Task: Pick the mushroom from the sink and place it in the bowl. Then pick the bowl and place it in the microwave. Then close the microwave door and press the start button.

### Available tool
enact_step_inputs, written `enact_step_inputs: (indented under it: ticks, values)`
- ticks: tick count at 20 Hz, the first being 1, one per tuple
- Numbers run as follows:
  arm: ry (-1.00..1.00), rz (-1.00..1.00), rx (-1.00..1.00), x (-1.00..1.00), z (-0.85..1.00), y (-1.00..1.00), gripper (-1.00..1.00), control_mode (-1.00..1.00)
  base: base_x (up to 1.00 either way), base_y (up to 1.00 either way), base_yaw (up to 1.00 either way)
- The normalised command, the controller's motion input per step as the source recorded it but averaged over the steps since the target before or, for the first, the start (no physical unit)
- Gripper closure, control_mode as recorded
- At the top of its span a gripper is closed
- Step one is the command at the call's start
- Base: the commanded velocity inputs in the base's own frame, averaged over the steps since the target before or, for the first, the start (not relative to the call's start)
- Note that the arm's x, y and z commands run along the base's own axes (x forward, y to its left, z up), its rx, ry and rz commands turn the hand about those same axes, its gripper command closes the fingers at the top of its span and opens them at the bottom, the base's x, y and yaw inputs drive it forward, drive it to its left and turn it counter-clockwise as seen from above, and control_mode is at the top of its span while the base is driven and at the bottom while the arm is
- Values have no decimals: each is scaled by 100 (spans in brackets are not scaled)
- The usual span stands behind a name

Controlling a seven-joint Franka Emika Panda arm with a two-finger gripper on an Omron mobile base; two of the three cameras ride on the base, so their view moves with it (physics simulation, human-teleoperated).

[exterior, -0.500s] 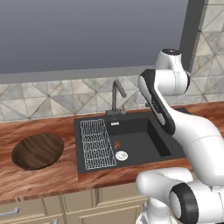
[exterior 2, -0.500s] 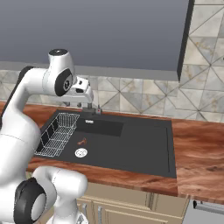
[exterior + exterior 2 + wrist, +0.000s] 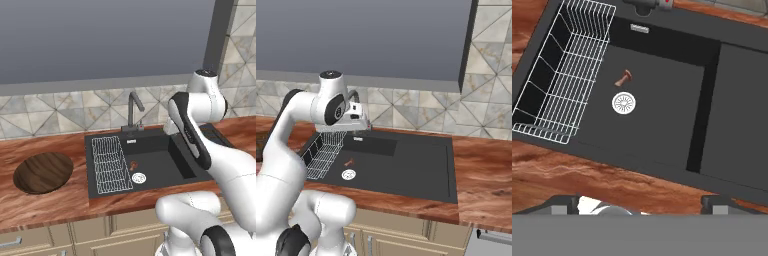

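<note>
Hovering over the sink [image 3: 150,165], pincer [image 3: 639,202] spread wide, nothing gripped.
Going left to right: the bowl [image 3: 43,172] is parked on the wooden tabletop [image 3: 55,205], then the wire rack [image 3: 559,75] is seen inside the basin, and the mushroom [image 3: 623,78] is lying just beside the white drain strainer [image 3: 624,103], well below the fingertips [image 3: 714,201].

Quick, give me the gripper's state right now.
Gripper: open, fingers spread wide, holding nothing, above the sink.

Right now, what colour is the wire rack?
White wire rack, clearest in the hand view.
</note>
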Motion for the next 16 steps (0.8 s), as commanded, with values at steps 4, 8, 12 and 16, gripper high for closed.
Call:
enact_step_inputs:
  ticks: [4, 8, 12, 16]
  values:
    - [-5, 47, 12, -27, -73, -1, -100, -100, 0, 0, 0]
    - [-1, 41, 5, 0, -73, 35, -100, -100, 0, 0, 0]
    - [0, 37, 1, 21, -52, 39, -100, -100, 0, 0, 0]
    - [4, 9, -1, 6, -9, 9, -100, -100, 0, 0, 0]
